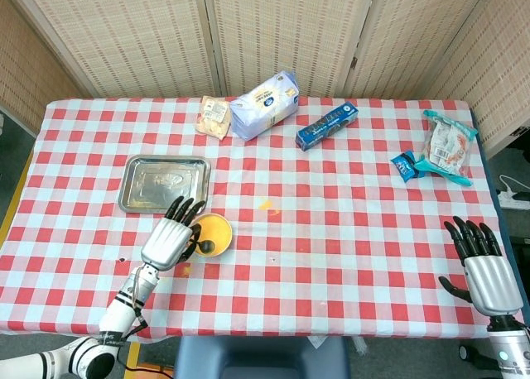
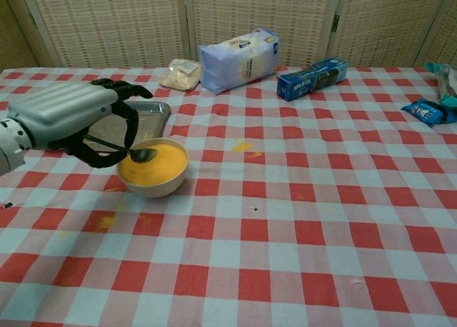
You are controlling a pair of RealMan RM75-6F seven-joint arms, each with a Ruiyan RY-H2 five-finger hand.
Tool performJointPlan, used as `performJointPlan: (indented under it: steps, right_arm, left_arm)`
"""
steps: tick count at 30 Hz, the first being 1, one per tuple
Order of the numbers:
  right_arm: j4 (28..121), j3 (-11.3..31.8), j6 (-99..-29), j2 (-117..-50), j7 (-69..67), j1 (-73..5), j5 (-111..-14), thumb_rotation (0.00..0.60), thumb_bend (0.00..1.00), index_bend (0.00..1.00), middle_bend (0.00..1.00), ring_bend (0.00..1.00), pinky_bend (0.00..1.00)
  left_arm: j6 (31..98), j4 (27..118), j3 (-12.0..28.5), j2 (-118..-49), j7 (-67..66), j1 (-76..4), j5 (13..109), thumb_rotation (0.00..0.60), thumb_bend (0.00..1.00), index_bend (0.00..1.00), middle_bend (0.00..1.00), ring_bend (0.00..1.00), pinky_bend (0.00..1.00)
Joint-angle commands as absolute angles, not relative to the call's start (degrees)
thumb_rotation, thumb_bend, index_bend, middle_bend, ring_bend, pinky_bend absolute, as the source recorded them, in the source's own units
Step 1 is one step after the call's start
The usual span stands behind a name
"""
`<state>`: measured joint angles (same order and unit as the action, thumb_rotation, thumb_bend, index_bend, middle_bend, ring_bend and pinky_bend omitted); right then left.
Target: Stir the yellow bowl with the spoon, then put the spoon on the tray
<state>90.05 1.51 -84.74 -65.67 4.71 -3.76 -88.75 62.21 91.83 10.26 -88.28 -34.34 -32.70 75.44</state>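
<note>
Spoon [image 2: 136, 154] is held in my left hand [image 2: 68, 120], handle pinched between thumb and fingers, the other fingers arched over it; the dark spoon head hangs just above the near-left part of the yellow bowl [image 2: 153, 168], at or barely over the yellow contents, and I cannot tell from either view whether it touches them yet. The handle runs back toward the left edge of the table [image 2: 285, 220], so the head reaches the bowl at a shallow slant; I judge this suits a circular stir without tipping the bowl. In the head view the left hand [image 1: 170, 238] covers the bowl's left rim [image 1: 220, 227], with the spoon head [image 1: 204, 247] showing dark inside it. Stirring looks about to begin, not done. The tray [image 1: 164, 184] lies just beyond the bowl, toward the far left corner, nearly touching it, so the set-down after stirring should be a short carry. My right hand [image 1: 484, 267] is empty, fingers spread and extended, parked by the near right corner, well apart from the work. Along the far edge: a small bag [image 1: 214, 116], a white-and-blue pack [image 1: 265, 103] and a blue box [image 1: 326, 124]; snack packets [image 1: 439, 151] sit toward the far right corner. Yellow smears [image 2: 243, 146] mark the cloth near the bowl: spill risk if I stir hard.
</note>
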Motion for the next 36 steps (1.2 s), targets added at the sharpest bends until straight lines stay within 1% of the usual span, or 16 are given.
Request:
performJointPlan:
  steps: [1, 7, 12, 22, 28, 31, 34, 36]
  right_arm:
    - [90.08, 1.56, -84.51, -65.58, 4.49, -3.90, -88.63, 0.600, 0.08, 0.00, 0.00, 0.00, 0.00]
    - [90.18, 1.60, -84.60, -65.34, 4.02, -3.88, -88.61, 0.600, 0.08, 0.00, 0.00, 0.00, 0.00]
    - [90.15, 1.61, -84.30, -65.27, 3.97, -3.99, -88.45, 0.600, 0.08, 0.00, 0.00, 0.00, 0.00]
    - [90.01, 1.87, -83.68, -65.47, 4.23, -4.29, -87.79, 0.600, 0.08, 0.00, 0.00, 0.00, 0.00]
    - [89.92, 1.94, -83.14, -65.59, 4.40, -4.50, -87.37, 0.600, 0.08, 0.00, 0.00, 0.00, 0.00]
    - [89.83, 1.93, -82.89, -65.70, 4.50, -4.61, -87.25, 0.600, 0.08, 0.00, 0.00, 0.00, 0.00]
    - [89.87, 1.94, -82.69, -65.83, 4.75, -4.74, -87.21, 0.600, 0.08, 0.00, 0.00, 0.00, 0.00]
    - [89.91, 1.93, -82.65, -65.92, 4.95, -4.79, -87.20, 0.600, 0.08, 0.00, 0.00, 0.00, 0.00]
  left_arm:
    - [60.39, 90.52, 11.24, -91.15, -37.95, -35.17, 72.05, 0.600, 0.56, 0.65, 0.06, 0.00, 0.00]
    - [58.72, 87.77, 11.76, -93.76, -40.48, -37.51, 67.57, 0.600, 0.56, 0.66, 0.06, 0.00, 0.00]
    - [58.58, 86.16, 12.35, -94.91, -40.58, -38.84, 65.21, 0.600, 0.56, 0.66, 0.07, 0.00, 0.00]
    - [57.78, 85.54, 11.59, -94.84, -42.75, -40.78, 61.25, 0.600, 0.55, 0.58, 0.07, 0.00, 0.00]
    - [58.83, 84.88, 11.55, -94.13, -42.87, -41.15, 59.54, 0.600, 0.55, 0.58, 0.07, 0.00, 0.00]
    - [59.49, 84.78, 10.84, -93.63, -42.51, -40.95, 59.79, 0.600, 0.55, 0.59, 0.07, 0.00, 0.00]
    - [59.38, 85.28, 10.23, -92.98, -42.23, -40.87, 59.38, 0.600, 0.55, 0.54, 0.06, 0.00, 0.00]
    - [59.45, 85.80, 9.85, -92.43, -42.31, -40.88, 59.17, 0.600, 0.55, 0.48, 0.06, 0.00, 0.00]
